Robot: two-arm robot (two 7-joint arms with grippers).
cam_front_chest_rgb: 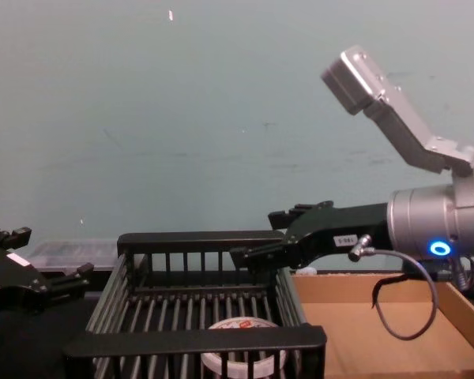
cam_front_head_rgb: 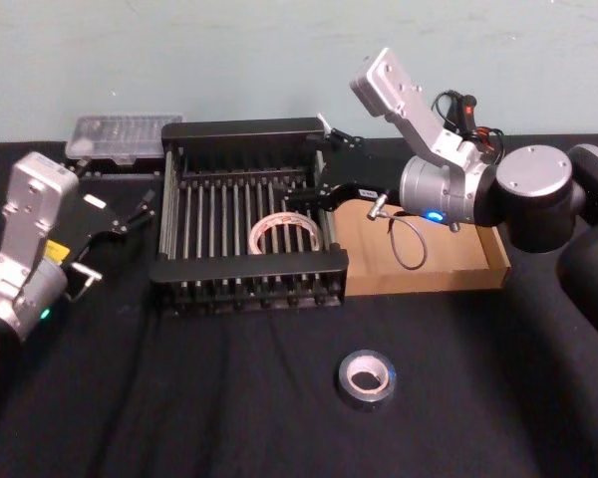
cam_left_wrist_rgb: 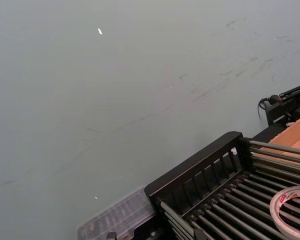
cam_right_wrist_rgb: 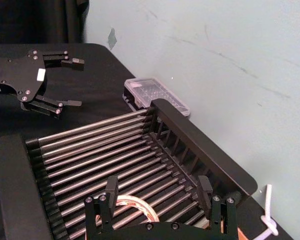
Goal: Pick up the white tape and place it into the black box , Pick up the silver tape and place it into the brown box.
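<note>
White tape (cam_right_wrist_rgb: 136,201) in black box (cam_right_wrist_rgb: 200,145), partly hidden behind right pincer (cam_right_wrist_rgb: 157,181), spread wide

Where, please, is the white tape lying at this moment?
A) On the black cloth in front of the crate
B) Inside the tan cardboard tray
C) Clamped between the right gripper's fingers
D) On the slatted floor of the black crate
D: the white tape lies flat on the slats inside the black box, while the right gripper hovers open above the crate's right side, holding nothing.

Right gripper (cam_right_wrist_rgb: 158,185) reaches left, fingers spread; left gripper (cam_right_wrist_rgb: 74,82) hangs at the left, fingers apart.
</note>
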